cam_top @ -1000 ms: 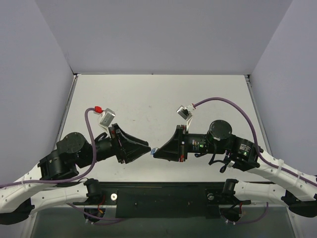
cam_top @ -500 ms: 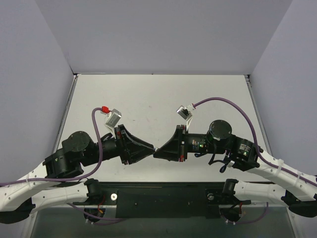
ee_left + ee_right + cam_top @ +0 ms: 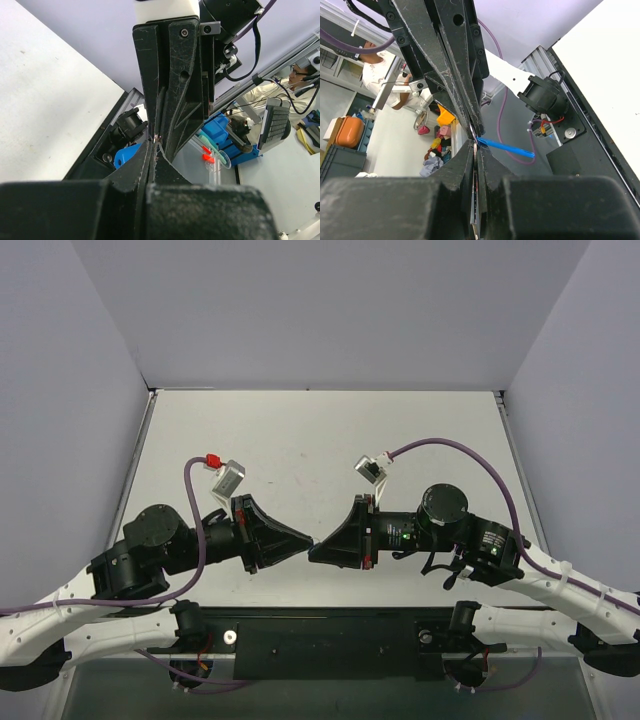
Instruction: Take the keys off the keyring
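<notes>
Above the desk [image 3: 300, 440], the left end effector [image 3: 304, 538] and right end effector [image 3: 316, 549] meet tip to tip, both closed. The right pinches the blue keyring [image 3: 504, 146], its tag jutting sideways; the keys are too small to see.

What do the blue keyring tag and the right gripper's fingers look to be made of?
Blue keyring tag: probably plastic; it is flat and evenly bright blue, with no metallic glint. Fingers of the right gripper: black and matte, likely moulded or printed plastic; fine pale scratches show on their faces.
</notes>
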`<state>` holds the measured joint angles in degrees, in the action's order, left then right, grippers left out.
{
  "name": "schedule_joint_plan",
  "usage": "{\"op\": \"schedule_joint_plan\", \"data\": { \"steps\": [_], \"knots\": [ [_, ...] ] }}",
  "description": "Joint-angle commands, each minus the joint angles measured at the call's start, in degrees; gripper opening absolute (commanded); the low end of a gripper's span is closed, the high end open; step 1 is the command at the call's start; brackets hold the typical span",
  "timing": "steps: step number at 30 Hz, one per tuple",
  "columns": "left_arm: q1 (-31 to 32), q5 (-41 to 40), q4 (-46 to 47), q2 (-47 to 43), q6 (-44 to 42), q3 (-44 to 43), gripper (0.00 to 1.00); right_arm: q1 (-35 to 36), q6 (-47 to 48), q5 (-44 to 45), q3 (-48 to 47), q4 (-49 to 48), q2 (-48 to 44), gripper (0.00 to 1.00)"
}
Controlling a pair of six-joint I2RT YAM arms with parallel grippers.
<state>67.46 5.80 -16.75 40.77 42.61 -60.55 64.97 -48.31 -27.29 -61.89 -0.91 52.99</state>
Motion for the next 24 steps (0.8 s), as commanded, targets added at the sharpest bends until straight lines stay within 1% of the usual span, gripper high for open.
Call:
{"op": "schedule_joint_plan", "data": {
  "steps": [1, 2, 3, 4, 5, 6, 8, 12, 24],
  "knots": [
    [0.04, 0.35, 2.69, 0.97, -0.77, -0.97, 0.0, 0.77, 0.68, -1.45, -0.34, -4.54, -0.7, 0.0],
    [0.04, 0.44, 2.6, 1.15, -0.86, -1.06, 0.0, 0.86, 0.77, -1.36, -0.43, -4.37, -0.7, 0.02],
    [0.04, 0.52, 2.43, 1.24, -0.86, -1.23, 0.0, 0.86, 0.77, -1.28, -0.43, -4.37, -0.7, 0.11],
    [0.04, 0.53, 2.25, 1.24, -1.12, -1.32, 0.0, 0.86, 0.77, -1.28, -0.34, -4.37, -0.78, 0.15],
    [0.04, 0.53, 2.34, 1.15, -1.21, -1.49, 0.0, 0.77, 0.77, -1.28, -0.25, -4.37, -0.79, 0.23],
    [0.04, 0.35, 2.08, 1.15, -1.3, -1.58, 0.0, 0.77, 0.77, -1.28, -0.16, -4.37, -0.79, 0.26],
    [0.04, 0.26, 1.81, 0.98, -1.39, -1.76, 0.0, 0.86, 0.85, -1.19, 0.1, -4.37, -1.05, 0.36],
    [0.04, -0.09, 1.29, 1.06, -1.56, -2.02, 0.0, 0.77, 0.94, -0.66, 0.63, -4.37, -1.93, 0.39],
    [0.04, -0.27, 0.93, 0.62, -1.74, -2.55, 0.0, 0.16, 1.82, 0.48, 0.72, -1.82, -3.51, 0.39]
  ]
}}
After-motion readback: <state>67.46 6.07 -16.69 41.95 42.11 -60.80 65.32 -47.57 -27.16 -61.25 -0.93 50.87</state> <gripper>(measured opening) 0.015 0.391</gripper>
